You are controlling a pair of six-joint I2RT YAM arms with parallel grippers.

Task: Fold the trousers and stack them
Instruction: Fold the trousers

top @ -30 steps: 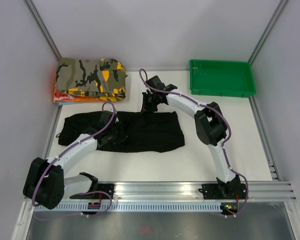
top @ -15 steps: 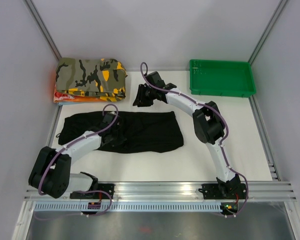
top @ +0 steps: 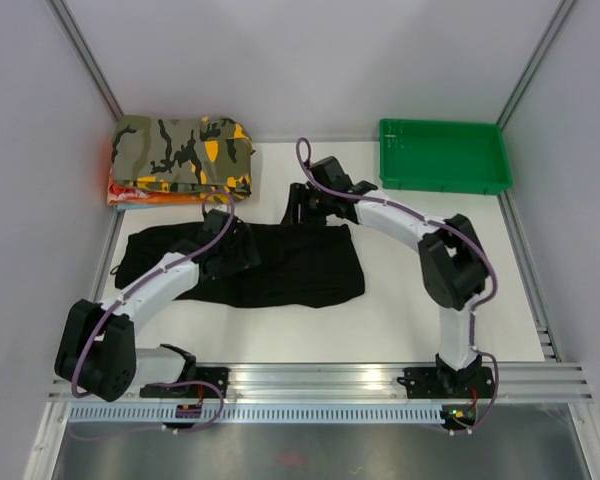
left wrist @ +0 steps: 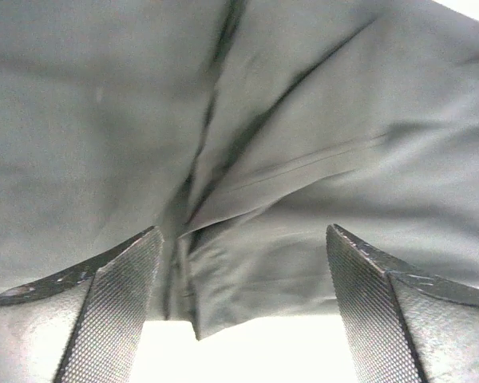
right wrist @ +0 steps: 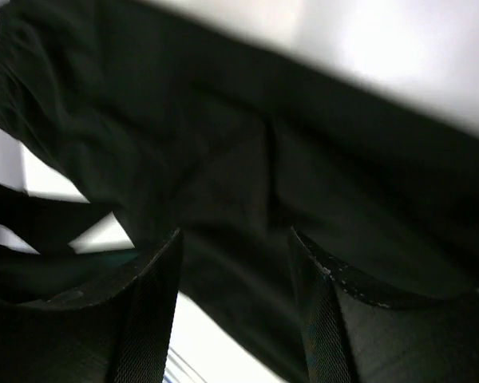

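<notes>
The black trousers [top: 300,272] lie folded in a long band across the middle of the table. My left gripper [top: 242,248] hovers low over their left-centre part. In the left wrist view its fingers [left wrist: 120,303] stand wide apart, my left gripper [left wrist: 243,239] is open, and a folded edge of the trousers [left wrist: 303,120] lies just beyond on the white table. My right gripper [top: 302,208] sits at the trousers' far edge. In the right wrist view it [right wrist: 233,239] is open, with the dark trousers [right wrist: 223,144] below and nothing pinched.
A folded camouflage garment [top: 180,155] lies on an orange item at the back left. A green tray [top: 442,155] stands at the back right. Grey walls close in both sides. An aluminium rail [top: 320,385] with the arm bases runs along the near edge.
Both grippers have opened and let go of the trousers. The right gripper swung left and back, then returned to the trousers' far edge. The left gripper shifted slightly toward the back.
</notes>
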